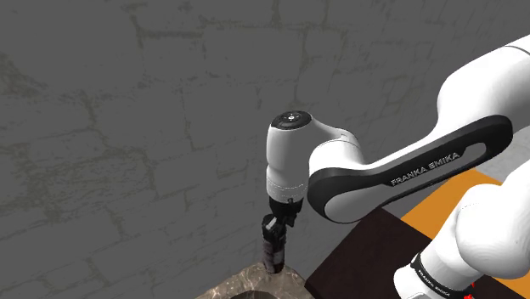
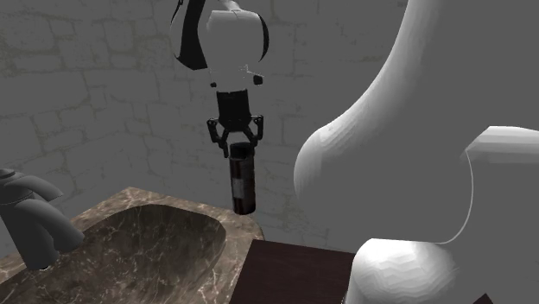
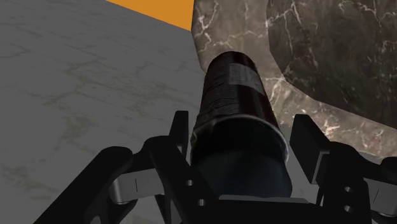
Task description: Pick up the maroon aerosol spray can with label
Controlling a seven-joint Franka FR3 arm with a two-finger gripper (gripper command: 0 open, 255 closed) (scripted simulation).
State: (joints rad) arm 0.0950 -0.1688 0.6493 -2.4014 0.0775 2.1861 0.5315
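The dark maroon spray can [image 2: 244, 180] with a pale label band hangs upright in the air, held by its top. My black gripper [image 2: 236, 138] is shut on it, above the rim of the marble sink [image 2: 226, 231]. In the shoulder view the can [image 1: 274, 246] hangs under the gripper [image 1: 277, 225], just over the stone edge [image 1: 259, 284]. Seen from the wrist, the can [image 3: 234, 95] runs away from the gripper [image 3: 238, 137], clasped between both fingers [image 3: 180, 130].
A brown marble basin with a dark faucet [image 2: 34, 220] lies below, at the second exterior view's left. A dark wooden top [image 2: 294, 272] adjoins the sink. A grey stone wall [image 1: 127, 110] stands close behind. An orange floor patch [image 1: 463, 200] shows beside the stand.
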